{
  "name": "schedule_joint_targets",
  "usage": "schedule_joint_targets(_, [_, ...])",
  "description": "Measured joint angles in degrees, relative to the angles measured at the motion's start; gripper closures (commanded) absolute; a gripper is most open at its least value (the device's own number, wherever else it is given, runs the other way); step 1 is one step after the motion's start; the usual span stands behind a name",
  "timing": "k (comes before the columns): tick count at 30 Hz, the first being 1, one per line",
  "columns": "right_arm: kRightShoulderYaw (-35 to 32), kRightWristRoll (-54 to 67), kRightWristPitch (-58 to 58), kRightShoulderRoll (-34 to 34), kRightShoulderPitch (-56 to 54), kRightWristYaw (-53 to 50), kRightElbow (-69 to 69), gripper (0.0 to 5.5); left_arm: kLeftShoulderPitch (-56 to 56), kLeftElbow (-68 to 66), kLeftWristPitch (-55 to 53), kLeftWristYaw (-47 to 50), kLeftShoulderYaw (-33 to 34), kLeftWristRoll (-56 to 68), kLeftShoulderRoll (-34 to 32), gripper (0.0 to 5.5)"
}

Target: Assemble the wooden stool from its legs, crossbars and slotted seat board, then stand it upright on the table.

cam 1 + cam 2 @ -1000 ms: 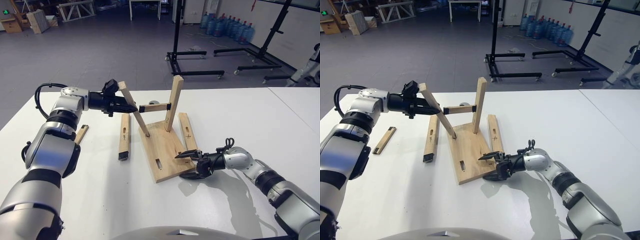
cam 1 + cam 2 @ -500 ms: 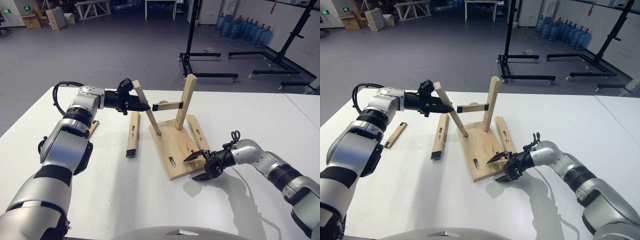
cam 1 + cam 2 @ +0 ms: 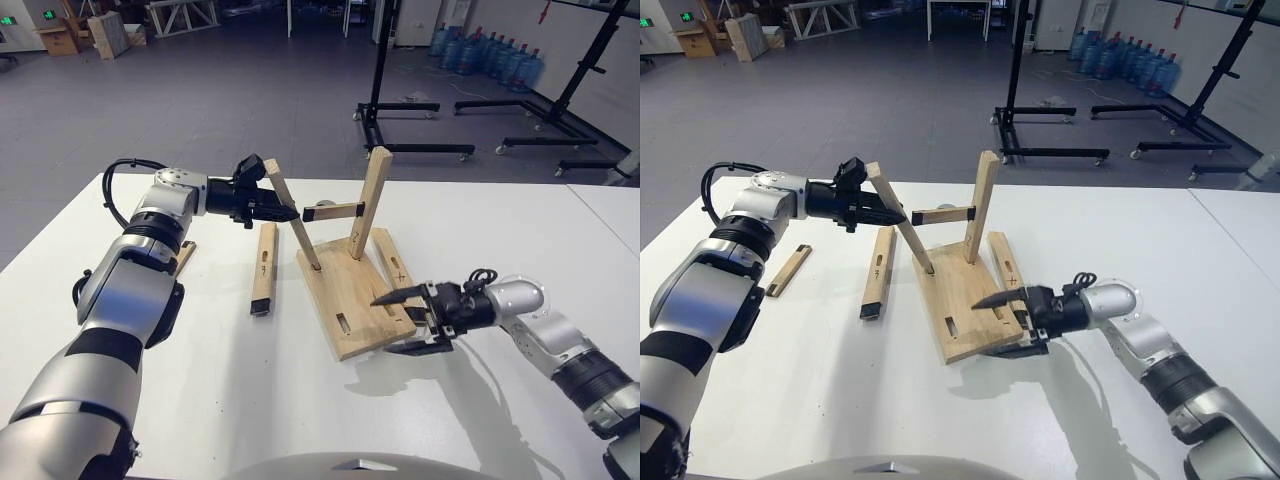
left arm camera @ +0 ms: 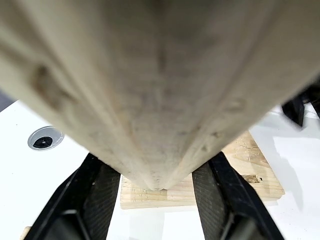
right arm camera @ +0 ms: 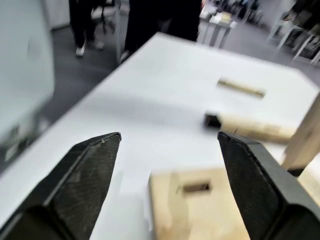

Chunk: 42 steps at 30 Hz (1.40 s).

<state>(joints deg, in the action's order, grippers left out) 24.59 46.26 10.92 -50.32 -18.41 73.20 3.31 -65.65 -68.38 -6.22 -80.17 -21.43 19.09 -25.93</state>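
The slotted seat board (image 3: 335, 295) lies on the white table with two legs standing in it. A short crossbar is joined to the upright right leg (image 3: 372, 200) only, its left end free beside the slanted left leg. My left gripper (image 3: 284, 211) is shut on the slanted leg (image 4: 160, 90) near its upper end, fingers (image 4: 100, 195) on both sides. My right gripper (image 3: 385, 326) stands open at the board's near right corner, one finger over the board (image 5: 200, 210), the other finger (image 5: 95, 170) in front of its edge.
A loose leg (image 3: 263, 265) lies left of the board, and another leg (image 3: 393, 272) lies along its right side. A short crossbar (image 3: 788, 270) lies at the far left. A round grommet (image 4: 45, 137) sits behind the stool. A second table (image 3: 610, 205) adjoins on the right.
The head view shifted after the oldest frames. My right gripper has moved a little right and up at the board's near corner, its forearm swung outward. The left gripper keeps its hold.
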Motion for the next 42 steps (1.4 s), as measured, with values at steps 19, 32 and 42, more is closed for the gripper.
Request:
schedule_joint_targets(19, [-7.08, -46.91, -8.93, 27.26, -7.69, -63.26, -13.04, 1.93, -0.92, 0.0, 0.0, -0.12, -1.19, 0.0, -0.1, 3.49])
schedule_joint_targets(32, [-1.12, -72.69, -9.5, 32.56, -10.99, -70.42, -4.02, 1.93, -2.49, -0.32, -0.03, -0.12, -3.52, 0.0, 0.59, 3.49])
schedule_joint_targets(42, [-1.45, -79.02, -10.82, 36.06, -12.87, -74.06, -1.09, 1.93, -2.52, -0.4, -0.12, 0.33, -3.68, 0.0, 0.99, 3.49])
